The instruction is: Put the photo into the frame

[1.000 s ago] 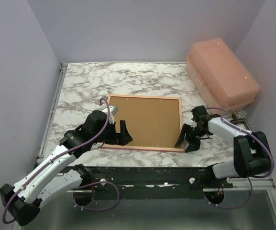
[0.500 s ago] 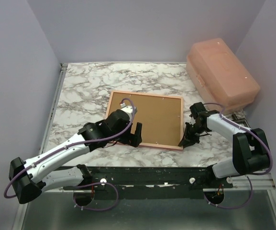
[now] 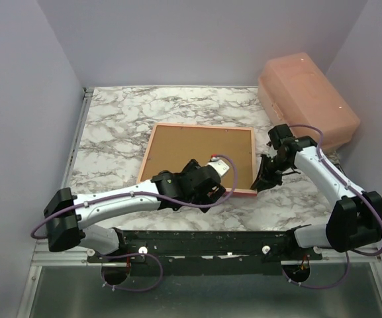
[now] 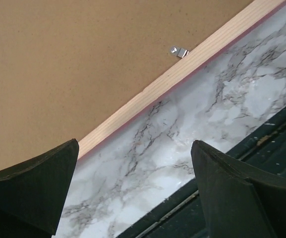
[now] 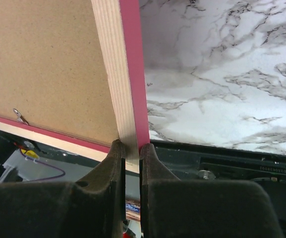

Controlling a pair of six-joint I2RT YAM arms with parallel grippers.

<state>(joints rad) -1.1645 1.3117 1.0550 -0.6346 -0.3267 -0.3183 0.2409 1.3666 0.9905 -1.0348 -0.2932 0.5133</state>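
1. The frame (image 3: 204,127) lies back-up on the bench (image 3: 118,119), about midway between the left and right edges. It is turned slightly, and its near border sits close to the bench's near edge.
2. The brown backing board (image 3: 200,154) fills the frame. A small metal tab (image 4: 179,51) sits on the board at the near border.
3. The photo is not visible in any view, so I cannot tell whether it lies under the board.
4. The right gripper (image 5: 131,148) is clenched on the frame's right border, just by the near-right corner, pinching the wooden strip and its pink edge.
5. The left gripper (image 4: 135,148) is released, jaws wide. It hangs over the near border and the marble beside it, grasping nothing.
6. Judged step: securing the frame by its corner, probably to lift, shift or steady it.
7. Next move: keep the thin border from slipping out of the pinch, and bring the free gripper to the tab or border.
8. A pink storage box (image 3: 306,99) stands at the far right corner.
9. Writing: only small print on the dark rail (image 5: 242,168), too small to read.
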